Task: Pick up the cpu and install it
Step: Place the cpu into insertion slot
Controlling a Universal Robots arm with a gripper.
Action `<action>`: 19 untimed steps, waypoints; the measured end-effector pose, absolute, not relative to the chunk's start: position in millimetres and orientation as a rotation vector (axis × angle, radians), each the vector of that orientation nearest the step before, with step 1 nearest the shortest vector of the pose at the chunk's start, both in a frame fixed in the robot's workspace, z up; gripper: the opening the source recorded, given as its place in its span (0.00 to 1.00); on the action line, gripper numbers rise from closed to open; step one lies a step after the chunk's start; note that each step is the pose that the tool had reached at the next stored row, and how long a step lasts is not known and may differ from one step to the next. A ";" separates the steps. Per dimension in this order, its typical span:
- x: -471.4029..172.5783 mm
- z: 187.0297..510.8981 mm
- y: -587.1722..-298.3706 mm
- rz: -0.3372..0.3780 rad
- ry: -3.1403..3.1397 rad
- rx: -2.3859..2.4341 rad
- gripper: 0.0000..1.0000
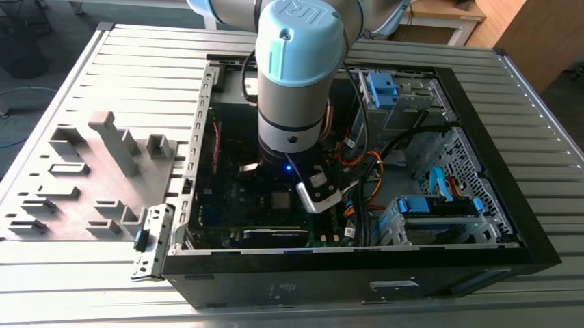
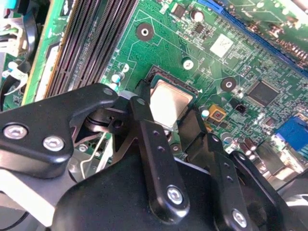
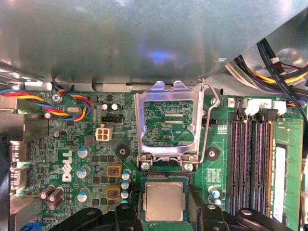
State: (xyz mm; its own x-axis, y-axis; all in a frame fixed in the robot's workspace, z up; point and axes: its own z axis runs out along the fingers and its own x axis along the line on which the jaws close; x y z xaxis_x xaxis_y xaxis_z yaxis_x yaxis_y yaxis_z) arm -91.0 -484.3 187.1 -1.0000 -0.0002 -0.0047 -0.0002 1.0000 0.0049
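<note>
The cpu, a small square chip with a silver-grey metal top, lies level over the black socket on the green motherboard. In both wrist views my gripper straddles it, one black finger against each of two opposite edges. In the second wrist view the cpu shows between those fingers, with my gripper closed onto its sides. The socket's metal retention frame stands flipped open beside it, its wire lever raised. In the exterior view the arm reaches straight down into the open computer case.
Memory slots run along one side of the socket, and capacitors and a white connector sit on the other. Cable bundles hang nearby. A drive cage fills the exterior view's right of the case; grey fixtures lie on the table at its left.
</note>
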 end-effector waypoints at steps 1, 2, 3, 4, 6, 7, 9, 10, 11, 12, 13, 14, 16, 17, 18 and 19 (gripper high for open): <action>-91.0 187.2 -484.3 0.007 3.137 0.005 0.47; -91.0 187.3 -484.3 0.007 3.137 0.009 0.47; -91.0 187.5 -484.3 0.007 3.137 0.013 0.47; -91.0 187.6 -484.3 0.007 3.137 0.017 0.47; -91.0 187.7 -484.3 0.007 3.137 0.025 0.47; -91.0 187.9 -484.3 0.007 3.137 0.029 0.47; -91.0 188.1 -484.3 0.007 3.137 0.038 0.47; -91.0 188.1 -484.3 0.007 3.136 0.040 0.47; -91.0 188.2 -484.3 0.007 3.137 0.041 0.47; -91.0 188.2 -484.3 0.007 3.137 0.041 0.47; -91.0 188.2 -484.3 0.007 3.137 0.041 0.47; -91.0 188.2 -484.3 0.007 3.137 0.041 0.47; -91.0 188.6 -484.3 0.007 3.137 0.042 0.47; -91.0 188.9 -484.3 0.007 3.136 0.041 0.47; -91.0 188.9 -484.3 0.008 3.136 0.042 0.47; -91.0 188.9 -484.3 0.008 3.136 0.042 0.47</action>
